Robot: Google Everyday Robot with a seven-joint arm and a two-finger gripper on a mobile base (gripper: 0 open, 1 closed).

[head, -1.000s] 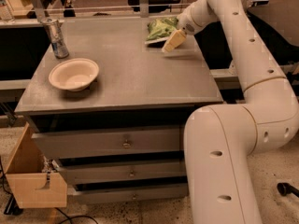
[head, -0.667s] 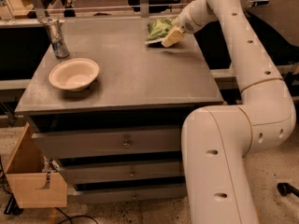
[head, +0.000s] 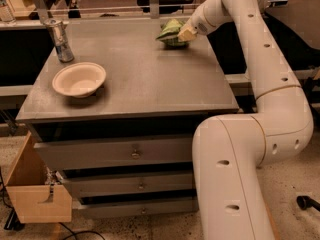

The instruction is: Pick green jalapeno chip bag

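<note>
The green jalapeno chip bag [head: 170, 31] lies on the grey table top [head: 145, 79] near its far right corner. It is bright green with paler patches. My gripper [head: 184, 34] sits at the end of the white arm, right against the bag's right side and low over the table. Part of the bag is hidden behind the gripper.
A round cream bowl [head: 79, 79] sits at the left of the table. A silver can [head: 60, 40] stands at the far left behind it. Drawers are below the table top. A cardboard box [head: 35, 194] sits on the floor at the lower left.
The gripper has hardly moved, but has closed most of the way at the bag. The bag has been squeezed and tipped up; the bowl and can have stayed in place.
</note>
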